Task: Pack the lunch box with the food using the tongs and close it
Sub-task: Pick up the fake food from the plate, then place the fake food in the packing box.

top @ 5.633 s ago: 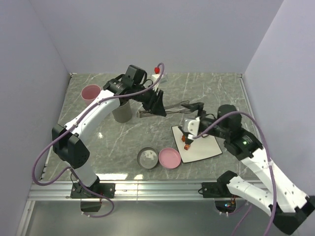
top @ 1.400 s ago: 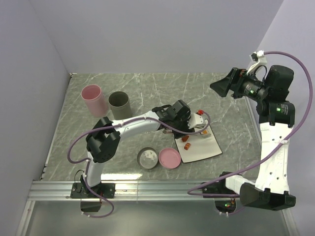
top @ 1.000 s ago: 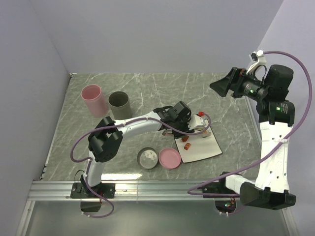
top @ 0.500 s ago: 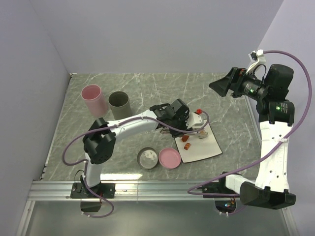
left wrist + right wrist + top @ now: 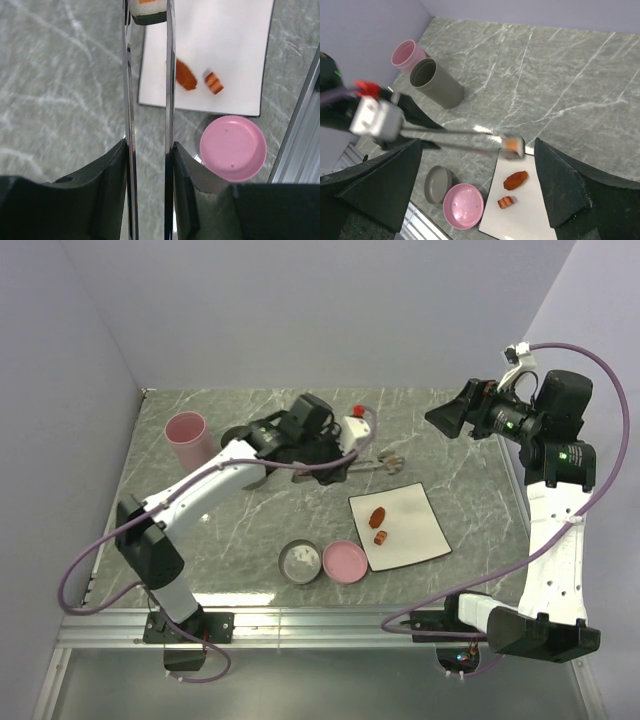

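1. My left pincer [image 5: 148, 150] is partly closed. Its two dark fingers [image 5: 112, 170] press the long slender silver metal tongs [image 5: 127, 100] from either side, and both thin arms run straight out ahead of it.
2. At the tongs' far tips, well ahead of my left pincer, the dark-rimmed white square with an orange centre [image 5: 147, 12] is pinched between the arms, clear of the grey marbled tabletop [image 5: 250, 530].
3. Ahead and to the right of my left pincer in its wrist view lies a flat white square plate [image 5: 235, 45]. On it rest the reddish-brown oval [image 5: 186, 75] and the smaller orange-brown lump [image 5: 214, 82], near each other but apart.
4. Closer in on that same side sits a shallow round pink dish [image 5: 232, 147], just beside the plate's edge. A round grey container [image 5: 299, 562] stands just beside the dish.
5. On the far side of my left pincer from the plate stand a tall pink cup [image 5: 405, 52] and a tall grey cup [image 5: 435, 82], side by side.
6. My right pincer [image 5: 447, 418] is spread fully wide with nothing in it. It hangs high, well apart from my left pincer and the tongs, looking down on the plate.
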You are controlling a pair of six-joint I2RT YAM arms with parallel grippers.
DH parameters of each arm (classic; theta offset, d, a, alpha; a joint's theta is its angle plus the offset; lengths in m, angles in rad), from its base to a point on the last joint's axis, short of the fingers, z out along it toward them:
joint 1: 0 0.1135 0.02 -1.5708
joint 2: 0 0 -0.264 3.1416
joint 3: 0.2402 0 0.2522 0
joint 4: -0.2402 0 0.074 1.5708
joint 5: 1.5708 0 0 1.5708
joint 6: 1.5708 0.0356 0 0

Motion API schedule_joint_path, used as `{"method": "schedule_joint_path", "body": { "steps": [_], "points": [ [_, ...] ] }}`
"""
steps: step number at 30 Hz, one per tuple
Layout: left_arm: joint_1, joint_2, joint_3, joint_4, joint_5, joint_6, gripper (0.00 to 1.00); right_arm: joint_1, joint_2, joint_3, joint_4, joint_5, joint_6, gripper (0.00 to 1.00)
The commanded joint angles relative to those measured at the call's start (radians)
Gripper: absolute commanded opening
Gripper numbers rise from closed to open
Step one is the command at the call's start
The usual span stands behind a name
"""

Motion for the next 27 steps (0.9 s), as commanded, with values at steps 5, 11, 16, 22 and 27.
{"method": "schedule_joint_path", "body": {
  "steps": [5, 11, 16, 22, 27],
  "points": [
    [0.19, -0.182, 0.015, -0.083, 0.071, -0.031, 0.2, -0.008, 0.023, 0.001, -0.049, 0.0, -0.083, 1.0],
    [0.406, -0.258, 0.007, -0.166, 0.134, -0.019, 0.2, -0.008, 0.05, -0.046, -0.09, 0.04, -0.192, 1.0],
    [0.627, -0.294, 0.024, -0.25, 0.197, 0.03, 0.19, -0.006, 0.096, -0.065, -0.136, 0.043, -0.247, 1.0],
    [0.88, -0.305, 0.044, -0.341, 0.275, 0.112, 0.19, 0.02, 0.122, -0.118, -0.156, 0.101, -0.332, 1.0],
    [1.069, -0.302, 0.035, -0.398, 0.312, 0.201, 0.19, 0.04, 0.139, -0.172, -0.144, 0.172, -0.353, 1.0]
  ]
}}
